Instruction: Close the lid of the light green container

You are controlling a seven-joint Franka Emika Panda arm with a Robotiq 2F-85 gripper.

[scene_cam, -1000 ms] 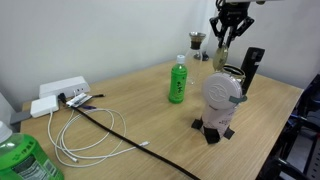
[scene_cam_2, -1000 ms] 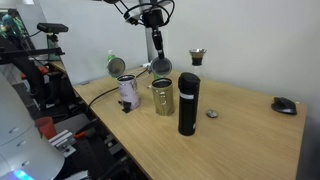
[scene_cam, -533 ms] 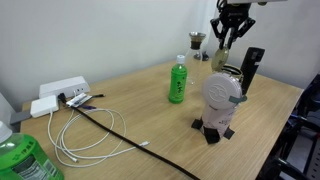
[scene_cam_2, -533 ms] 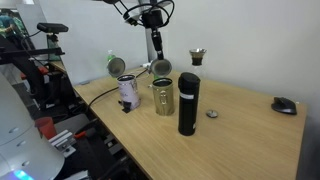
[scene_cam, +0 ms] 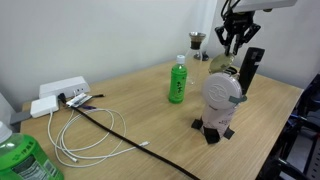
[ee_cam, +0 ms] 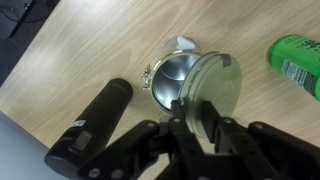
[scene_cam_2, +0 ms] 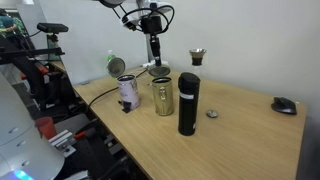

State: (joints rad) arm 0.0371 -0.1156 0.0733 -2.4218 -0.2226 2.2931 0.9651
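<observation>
Overhead, pincer above open container.

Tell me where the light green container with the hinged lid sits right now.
In the wrist view, the light green container stands open under the gripper, between the tall black cylinder and the slim green bottle.
</observation>
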